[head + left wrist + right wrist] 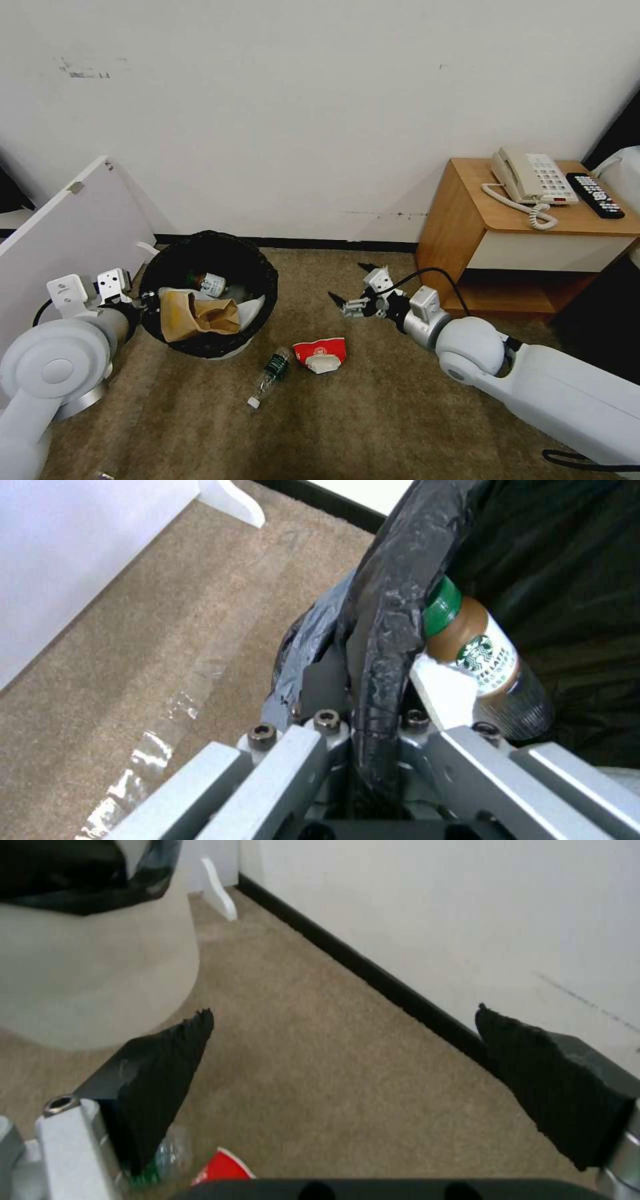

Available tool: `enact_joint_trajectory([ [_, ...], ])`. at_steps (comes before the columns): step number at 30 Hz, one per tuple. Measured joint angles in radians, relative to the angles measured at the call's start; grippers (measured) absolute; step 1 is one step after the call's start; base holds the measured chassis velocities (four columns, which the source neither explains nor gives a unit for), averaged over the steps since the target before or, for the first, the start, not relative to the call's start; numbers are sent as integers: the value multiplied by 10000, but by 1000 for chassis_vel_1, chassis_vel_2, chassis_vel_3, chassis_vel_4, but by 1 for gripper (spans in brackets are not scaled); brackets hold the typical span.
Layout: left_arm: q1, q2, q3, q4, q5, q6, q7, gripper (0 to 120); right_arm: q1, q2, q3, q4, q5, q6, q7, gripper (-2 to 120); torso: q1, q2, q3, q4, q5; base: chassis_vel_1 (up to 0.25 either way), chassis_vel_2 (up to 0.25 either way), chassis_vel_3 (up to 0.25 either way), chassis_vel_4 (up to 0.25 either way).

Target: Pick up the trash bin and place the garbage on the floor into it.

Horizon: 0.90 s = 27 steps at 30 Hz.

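The trash bin point(208, 257), white with a black bag over its rim, stands on the carpet at the left. It holds a brown paper bag point(200, 313), a coffee bottle point(212, 285) and something white. My left gripper point(143, 303) is shut on the bin's rim point(377, 645), right beside the coffee bottle point(477, 655). On the floor point(373, 413) lie a clear green-labelled bottle point(270, 377) and a crushed red-and-white cup point(321, 353). My right gripper point(347, 281) hovers open just beyond the cup. Between its fingers point(167, 1075) is bare carpet, with the bin's wall point(93, 970) to one side.
A wooden nightstand point(467, 227) with a phone point(530, 177) and a remote point(595, 195) stands at the right, close behind my right arm. A white panel point(73, 227) leans at the left. The wall and black baseboard point(333, 243) run behind the bin.
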Motion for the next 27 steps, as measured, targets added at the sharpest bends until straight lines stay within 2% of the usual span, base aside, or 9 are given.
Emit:
enact_joint_trajectory([
  [4,66,-273,8,52,384,2,231,0,125,658,-225,-600,88,140,233,100,0,0,0,3,-1,0,0,0,0],
  [8,33,-298,52,114,572,10,375,1,147,888,-225,-759,-176,365,325,100,0,0,0,2,0,0,0,0,0],
  [15,-213,-412,264,239,850,11,611,1,133,757,-58,-621,-142,441,566,100,0,0,0,0,0,0,0,0,0],
  [27,26,-590,191,176,1216,20,888,1,69,345,178,-256,-9,546,806,100,0,0,0,1,1,0,0,0,0],
])
